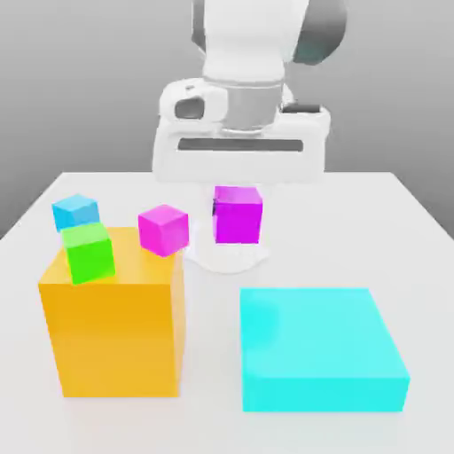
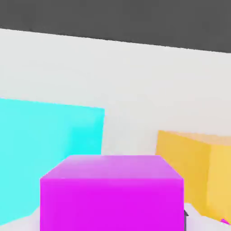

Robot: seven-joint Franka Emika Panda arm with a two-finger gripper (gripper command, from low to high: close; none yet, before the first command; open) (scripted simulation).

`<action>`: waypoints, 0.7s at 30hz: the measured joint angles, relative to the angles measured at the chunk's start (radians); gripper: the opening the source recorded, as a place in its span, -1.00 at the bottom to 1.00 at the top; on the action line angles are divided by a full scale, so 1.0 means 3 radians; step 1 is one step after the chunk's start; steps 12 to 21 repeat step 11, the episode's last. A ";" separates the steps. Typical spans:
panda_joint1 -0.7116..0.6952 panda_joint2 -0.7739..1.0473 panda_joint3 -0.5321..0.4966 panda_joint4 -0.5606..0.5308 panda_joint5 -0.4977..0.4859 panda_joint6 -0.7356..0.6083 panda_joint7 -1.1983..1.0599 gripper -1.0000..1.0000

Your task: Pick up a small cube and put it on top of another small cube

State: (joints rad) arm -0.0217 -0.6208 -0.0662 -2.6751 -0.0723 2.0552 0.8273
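White tabletop (image 1: 390, 213) under a plain grey backdrop carries everything in the scene, with the white arm reaching down over its far middle. At the lower end of that arm the gripper (image 1: 238, 199) hangs just beneath the broad white hand, and its jaws are clamped on the small plain violet-leaning magenta cube (image 1: 238, 215). In the exterior view that cube sits directly below the hand, held clear above the white round base (image 1: 226, 257) behind it; in the hand view the same cube (image 2: 112, 191) looms close in front of the camera, its top face level and its sides square to the view.

Outward from the grip, the relation that counts is sideways: the pinker magenta small cube (image 1: 164, 230) lies towards the exterior view's left of the held cube, near it but apart, and a little lower in the picture. It appears to rest close by the far corner of the large orange block (image 1: 115, 332), though whether it touches the block or the table cannot be told. Both cubes have equal sides, so neither has a long axis to line up.

Farther left, a small green cube (image 1: 89, 252) sits on the orange block, with a small blue cube (image 1: 75, 212) just behind it. On the exterior view's right lies the wide flat cyan block (image 1: 319, 348), well apart from the carry path.
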 joint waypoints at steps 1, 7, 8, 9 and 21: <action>-0.0102 -0.0122 -0.0048 -0.0003 -0.0010 -0.0118 0.0057 -1.00; -0.0439 -0.0342 -0.0200 -0.0312 -0.0053 -0.0026 0.0213 -1.00; -0.0450 -0.0304 -0.0206 -0.0400 -0.0058 0.0100 0.0212 1.00; -0.0450 -0.0304 -0.0206 -0.0400 -0.0058 0.0100 0.0212 1.00; -0.0450 -0.0304 -0.0206 -0.0400 -0.0058 0.0100 0.0212 1.00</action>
